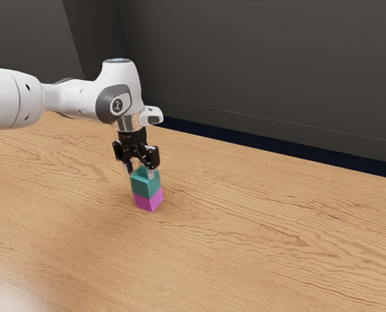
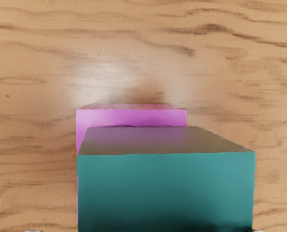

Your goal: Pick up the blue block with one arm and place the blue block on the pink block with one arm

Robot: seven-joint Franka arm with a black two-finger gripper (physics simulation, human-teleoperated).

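Note:
The blue-green block [image 1: 147, 184] rests on top of the pink block [image 1: 149, 199] on the wooden table [image 1: 258, 227], a little left of the middle in the exterior view. My gripper [image 1: 142, 171] hangs straight down over the stack, with its fingers reaching past the blue block's upper edges on two sides. It stands open: in the wrist view the blue block [image 2: 165, 188] lies just under my hand, and a gap shows on one side of it. The pink block [image 2: 131, 118] peeks out beyond and beside the blue block, so the blue one sits slightly off-centre.
The wooden table stretches wide toward the exterior view's right and front. A dark wall [image 1: 277, 65] with a dark blue baseboard [image 1: 277, 146] runs behind the table's far edge.

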